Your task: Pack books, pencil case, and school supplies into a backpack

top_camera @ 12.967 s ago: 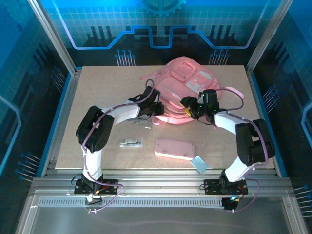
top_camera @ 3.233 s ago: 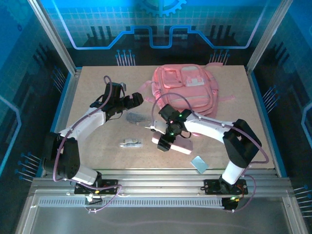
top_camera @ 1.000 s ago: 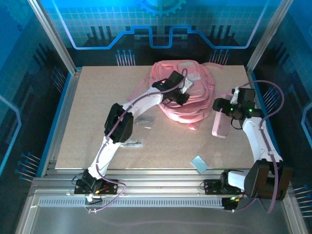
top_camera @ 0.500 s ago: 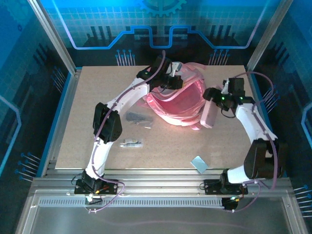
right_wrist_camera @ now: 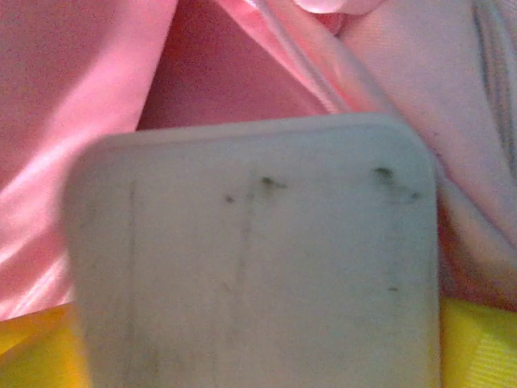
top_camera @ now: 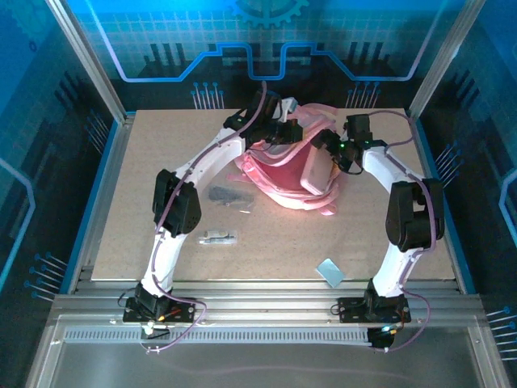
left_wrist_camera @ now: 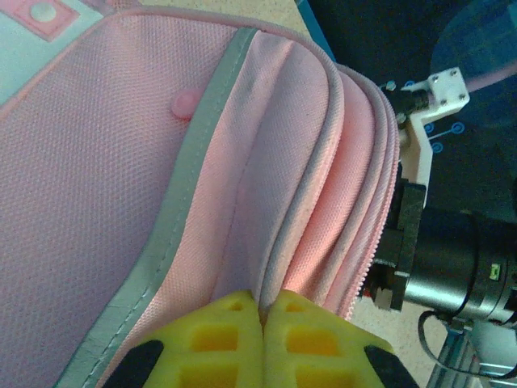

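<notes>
Top external view: the right gripper (top_camera: 330, 149) opens wide, letting go of the pencil case's 1 end. Its long axis slants down-left into the backpack's (top_camera: 279, 184) open mouth, with the dark red inside straight ahead. The left gripper (top_camera: 284, 129), arm stretched far forward, is pinched tight on the bag's top rim, lifting it.

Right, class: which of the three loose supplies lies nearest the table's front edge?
The pale blue rectangle, at right; packet and pen lie farther back.
</notes>
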### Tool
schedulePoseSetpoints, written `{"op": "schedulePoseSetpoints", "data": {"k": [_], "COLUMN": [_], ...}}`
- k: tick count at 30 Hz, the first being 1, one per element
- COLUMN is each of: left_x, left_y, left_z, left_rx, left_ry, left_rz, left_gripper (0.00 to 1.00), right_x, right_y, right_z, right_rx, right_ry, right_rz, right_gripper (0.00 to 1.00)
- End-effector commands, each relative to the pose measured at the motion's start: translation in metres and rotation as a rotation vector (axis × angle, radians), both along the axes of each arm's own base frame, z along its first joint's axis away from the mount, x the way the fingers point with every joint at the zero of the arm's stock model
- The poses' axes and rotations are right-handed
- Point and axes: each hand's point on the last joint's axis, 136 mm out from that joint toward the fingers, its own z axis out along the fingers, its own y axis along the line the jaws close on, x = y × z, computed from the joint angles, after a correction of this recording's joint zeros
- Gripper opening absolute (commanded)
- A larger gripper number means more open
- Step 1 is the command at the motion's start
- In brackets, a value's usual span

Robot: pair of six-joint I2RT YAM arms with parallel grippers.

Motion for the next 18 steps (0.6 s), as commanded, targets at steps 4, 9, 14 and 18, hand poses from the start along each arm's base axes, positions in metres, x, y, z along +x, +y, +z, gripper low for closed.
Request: {"op": "schedulePoseSetpoints", "data": {"k": [4,9,14,18], "left_x": [-0.003,-0.006,-0.011,-0.014], "left_y": [0.001,0.002,0.004,0.002], "left_z": [0.058,0.059,0.061,0.066], "left_rx": [-0.119,-0.121,-0.133,-0.145], "left_ry": [-0.086,-0.086,-0.088,-0.089], "left_rz": [-0.003,-0.004,-0.006,-0.014], "left_gripper": [0.00,0.00,0.00,0.00], "right_x": [-0.006,-0.032,-0.054,-0.054], "right_y": [0.007,0.012,0.022,0.032], "right_z": [0.038,0.029,0.008,-0.020], "right_rx": [0.036,0.054,0.043,0.028], "right_ry": [-0.121,-0.108,-0.080,-0.027], "right_rz": [0.051,0.114,0.137,0.151], "right_gripper": [1.00,0.94,0.71,0.59]}}
